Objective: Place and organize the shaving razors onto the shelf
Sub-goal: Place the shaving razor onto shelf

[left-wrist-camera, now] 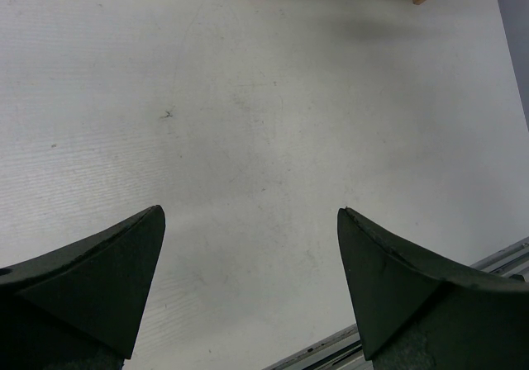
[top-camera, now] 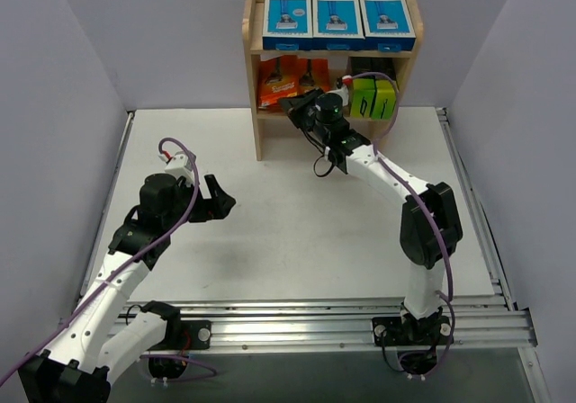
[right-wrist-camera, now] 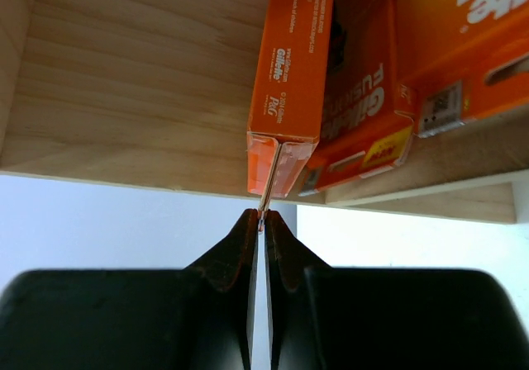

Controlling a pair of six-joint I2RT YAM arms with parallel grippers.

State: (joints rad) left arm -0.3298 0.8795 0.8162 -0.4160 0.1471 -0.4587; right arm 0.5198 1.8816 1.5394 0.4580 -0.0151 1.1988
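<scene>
Right fingers [right-wrist-camera: 235, 263] pinch orange pack [right-wrist-camera: 285, 73] on shelf [right-wrist-camera: 124, 97]

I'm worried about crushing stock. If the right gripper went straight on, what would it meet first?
The orange pack: the right gripper is shut on its thin end flap, so going on would likely push that pack deeper into the shelf. What lies behind it is hidden.

A robotics lab test cell; plain pale walls [top-camera: 63, 79] close in a white table [top-camera: 270, 241] at left, right and top of the frame; aluminium rails [top-camera: 297, 331] along the bottom edge carry the bolted bases of the left arm [top-camera: 108, 277] and the right arm [top-camera: 387, 174]; at top centre a small wooden shelf [top-camera: 254, 79] holds blue-and-white boxes [top-camera: 337, 21] and orange packs [top-camera: 279, 84], staged like shop stock.
</scene>
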